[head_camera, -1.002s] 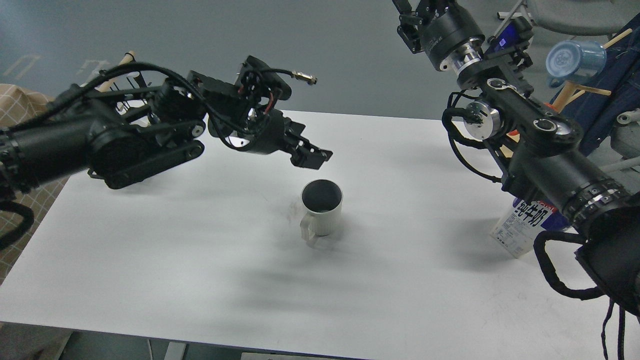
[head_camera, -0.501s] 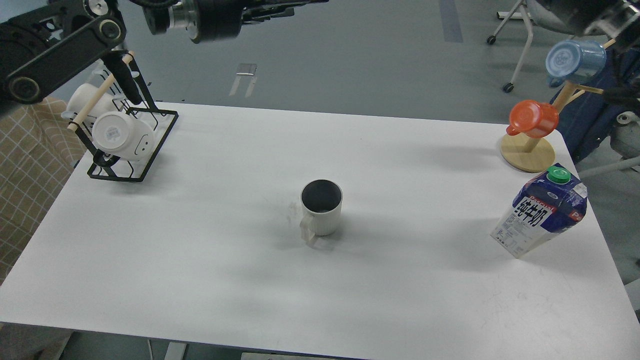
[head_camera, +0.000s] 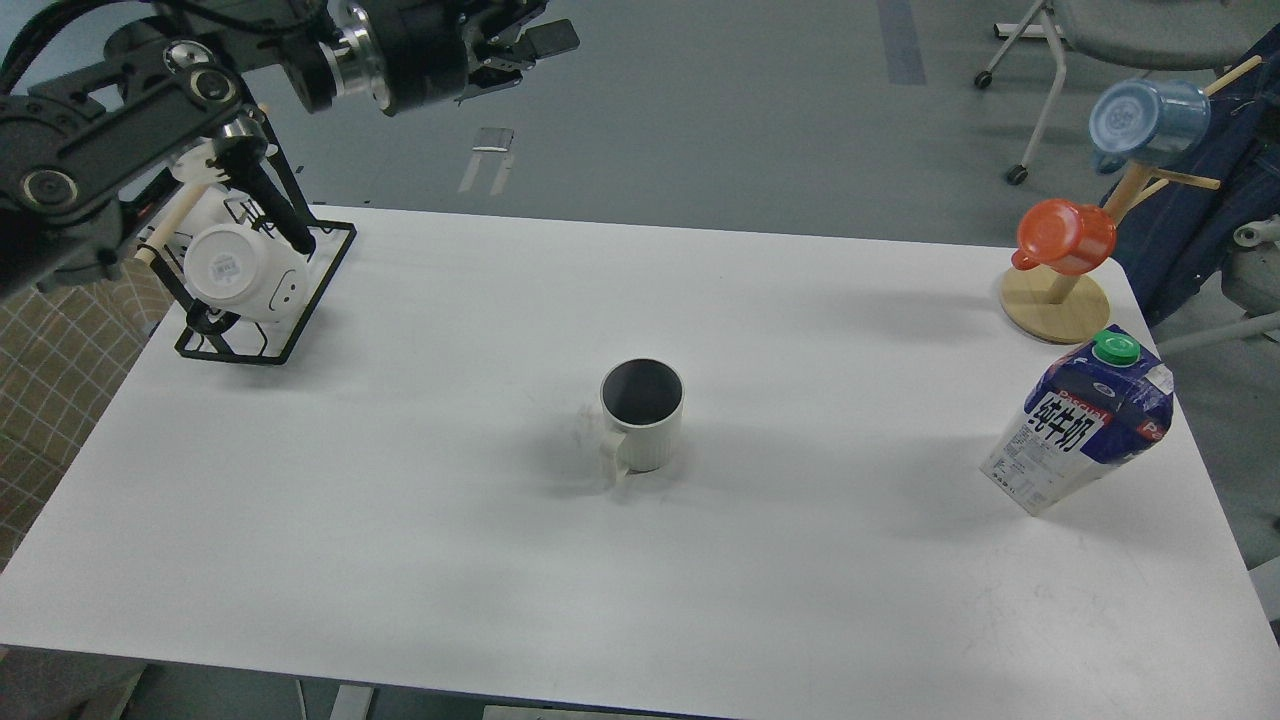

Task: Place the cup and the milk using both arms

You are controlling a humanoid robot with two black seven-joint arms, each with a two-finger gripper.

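The cup (head_camera: 642,415) is a cream-white ribbed mug with a dark inside. It stands upright at the middle of the white table (head_camera: 400,520), its handle toward the front left. The milk (head_camera: 1085,425) is a dark blue and white carton with a green cap. It stands near the table's right edge, leaning to the right. My left gripper (head_camera: 530,50) is raised high at the top left, beyond the table's far edge and far from the cup. Its fingers look apart and hold nothing. My right arm and gripper are out of view.
A black wire rack (head_camera: 255,290) with smooth white mugs stands at the table's far left corner, under my left arm. A wooden stand (head_camera: 1055,300) with an orange cup (head_camera: 1065,237) and a blue cup (head_camera: 1145,120) stands at the far right. A chair is behind it.
The left arm has lifted away from the table over the last second. The right arm has left the view. The left gripper dipped slightly in the last half second. Cup and milk have not moved.
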